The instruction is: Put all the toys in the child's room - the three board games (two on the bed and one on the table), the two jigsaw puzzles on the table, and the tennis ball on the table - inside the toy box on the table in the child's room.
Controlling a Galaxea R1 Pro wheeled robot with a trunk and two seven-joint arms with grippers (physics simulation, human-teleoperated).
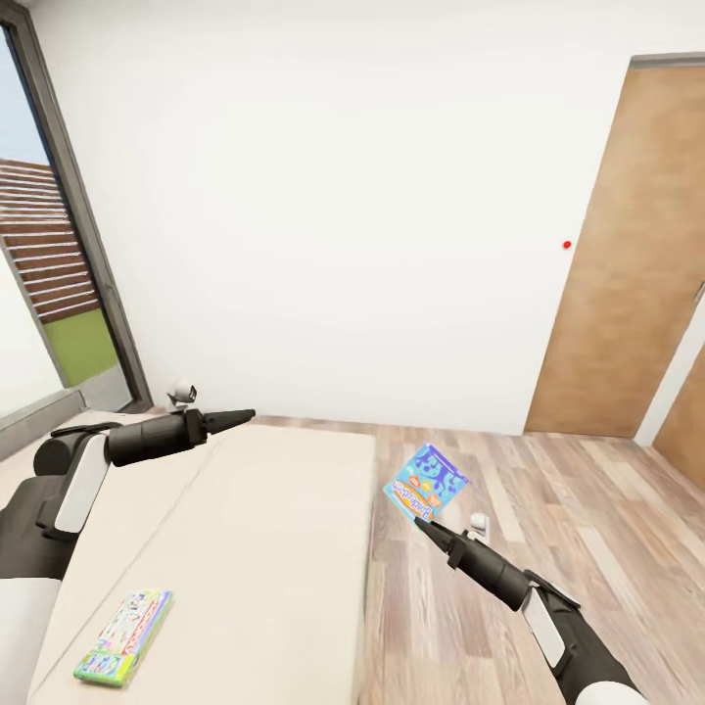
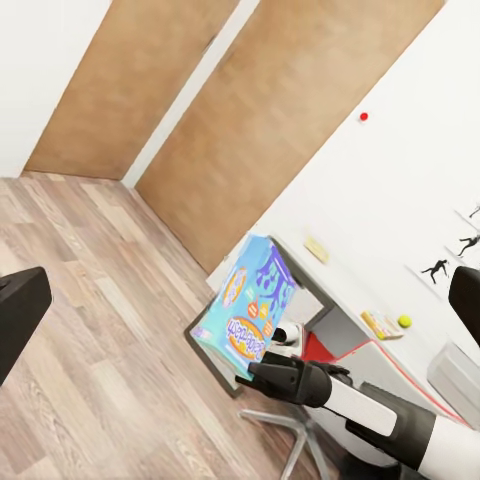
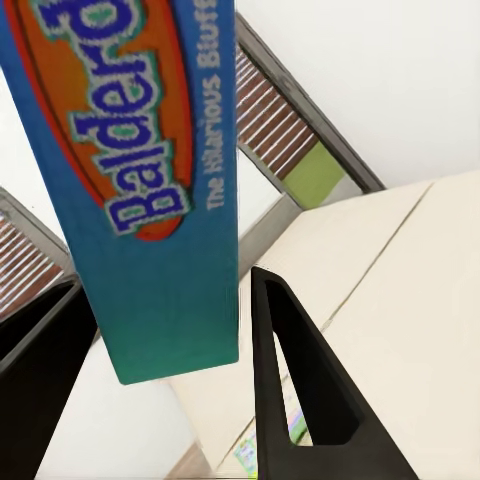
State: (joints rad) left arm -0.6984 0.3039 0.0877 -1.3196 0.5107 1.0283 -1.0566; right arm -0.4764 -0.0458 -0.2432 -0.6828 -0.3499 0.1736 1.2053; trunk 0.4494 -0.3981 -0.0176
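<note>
Blue board game [image 1: 426, 481] lifted — right pincer [image 1: 421, 524] grasping its lower edge.
White game box [image 1: 125, 636] lies on the bed [image 1: 264, 529], near left; left pincer [image 1: 247, 415] open, empty.

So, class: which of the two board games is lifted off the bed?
The blue cartoon-art game box, held in the right claw; the white box lies flat on the beige mattress.
</note>
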